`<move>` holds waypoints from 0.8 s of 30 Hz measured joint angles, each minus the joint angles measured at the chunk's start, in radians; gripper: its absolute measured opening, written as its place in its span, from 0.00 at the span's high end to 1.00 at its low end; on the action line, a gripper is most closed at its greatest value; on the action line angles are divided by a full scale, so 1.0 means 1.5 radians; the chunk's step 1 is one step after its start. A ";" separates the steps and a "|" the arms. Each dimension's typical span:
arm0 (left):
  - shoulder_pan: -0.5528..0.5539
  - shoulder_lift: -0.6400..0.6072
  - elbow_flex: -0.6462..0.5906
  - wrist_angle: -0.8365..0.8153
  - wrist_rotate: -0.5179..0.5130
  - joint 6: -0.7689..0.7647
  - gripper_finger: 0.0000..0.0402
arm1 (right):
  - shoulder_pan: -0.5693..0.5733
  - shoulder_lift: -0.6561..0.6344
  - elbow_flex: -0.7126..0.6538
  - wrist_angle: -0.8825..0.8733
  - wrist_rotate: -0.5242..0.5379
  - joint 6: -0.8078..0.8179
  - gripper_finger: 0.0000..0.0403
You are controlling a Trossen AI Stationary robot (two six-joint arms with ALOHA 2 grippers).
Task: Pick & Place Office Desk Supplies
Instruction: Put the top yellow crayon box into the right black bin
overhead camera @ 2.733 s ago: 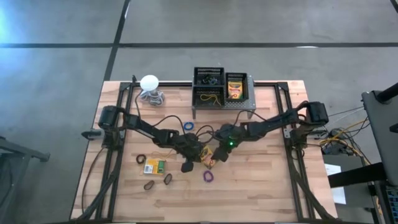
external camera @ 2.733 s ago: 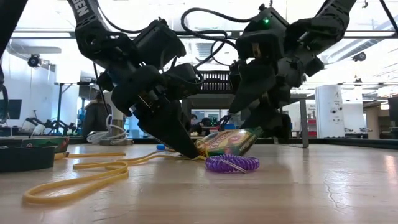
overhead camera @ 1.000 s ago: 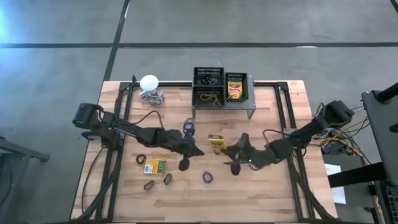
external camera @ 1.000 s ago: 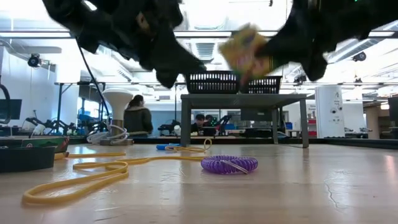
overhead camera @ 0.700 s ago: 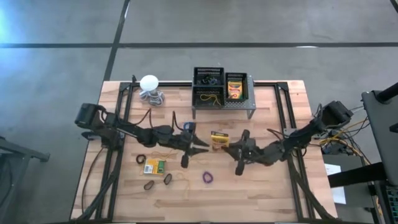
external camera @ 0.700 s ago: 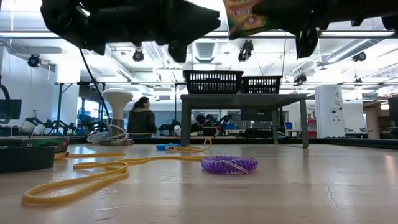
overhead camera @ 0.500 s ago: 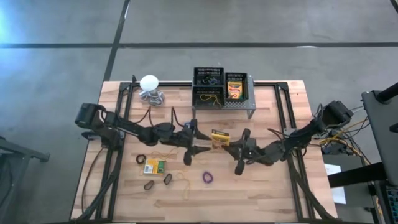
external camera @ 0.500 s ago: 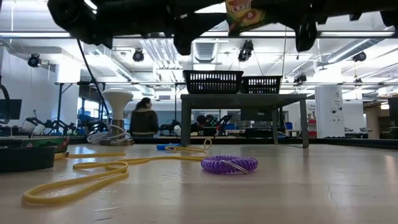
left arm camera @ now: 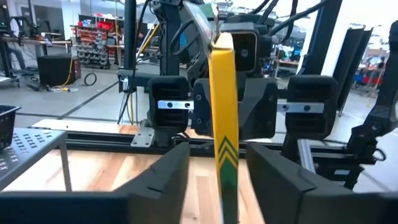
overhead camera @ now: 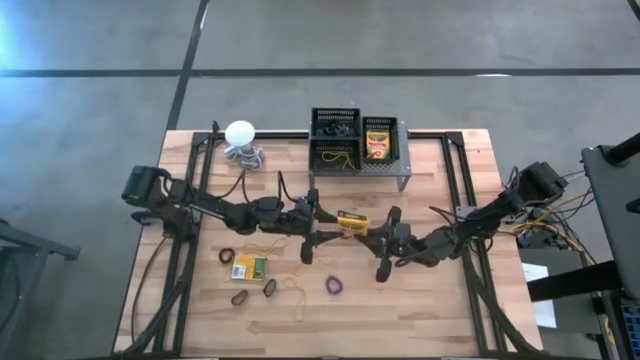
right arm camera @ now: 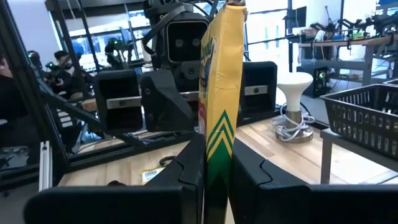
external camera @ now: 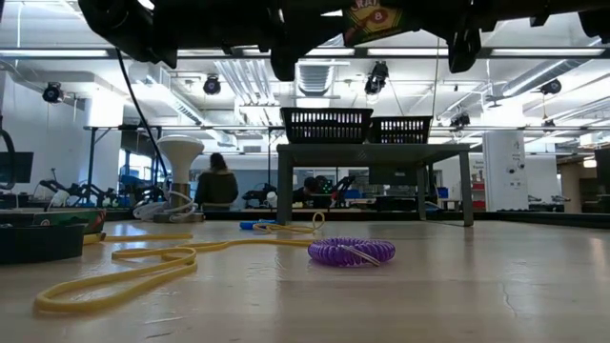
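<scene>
The right gripper (overhead camera: 358,228) pinches a crayon box (overhead camera: 349,221) in mid-air above the table (overhead camera: 440,300), in front of the stand (overhead camera: 360,172) with its mesh bins (overhead camera: 335,125). The left gripper (overhead camera: 325,224) faces it from the other side, fingers (left arm camera: 163,180) spread on either side of the box edge (left arm camera: 224,124), apparently not touching. A second crayon box (overhead camera: 248,267) lies on the table, a purple loop (external camera: 354,252) nearby.

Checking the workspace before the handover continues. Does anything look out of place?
Nothing is spilled or damaged. The one oddity: a crayon box hangs in mid-air, pinched by the right end effector, while the left end effector straddles it, open.
</scene>
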 joint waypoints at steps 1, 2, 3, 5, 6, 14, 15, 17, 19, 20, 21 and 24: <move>0.000 0.000 0.000 -0.001 0.000 0.002 0.64 | 0.000 0.000 0.000 0.000 0.000 0.001 0.90; 0.000 0.000 0.002 -0.005 0.001 0.004 0.68 | -0.001 0.000 0.000 0.001 0.000 0.001 0.90; 0.000 0.000 0.004 -0.008 0.001 0.004 0.72 | -0.001 0.000 0.000 0.001 0.000 0.001 0.90; 0.000 0.000 0.004 -0.011 0.003 0.004 0.79 | -0.002 0.000 0.000 0.000 0.000 0.002 0.90; -0.001 0.000 0.004 -0.010 0.005 0.004 0.82 | -0.002 0.000 0.000 0.000 0.000 0.002 0.90; -0.002 0.000 0.004 -0.010 0.009 0.013 0.90 | -0.004 0.000 -0.001 0.000 0.001 0.005 0.87; -0.002 0.000 0.004 -0.010 0.014 0.016 0.88 | -0.004 0.000 -0.001 0.000 0.001 0.005 0.87; -0.002 0.000 0.004 -0.010 0.018 0.017 0.81 | -0.004 0.000 -0.001 0.000 0.000 0.005 0.87; -0.002 0.000 0.004 -0.009 0.020 0.016 0.72 | -0.004 0.000 -0.001 0.000 -0.001 0.005 0.87; -0.002 0.000 0.004 -0.008 0.021 0.016 0.68 | -0.004 0.000 -0.001 0.000 -0.001 0.005 0.87; -0.002 0.000 0.006 -0.009 0.022 0.013 0.64 | -0.004 0.000 -0.001 0.000 -0.001 0.005 0.87; -0.002 0.004 0.019 -0.009 0.023 0.003 0.56 | -0.004 0.000 -0.001 0.000 -0.001 0.005 0.87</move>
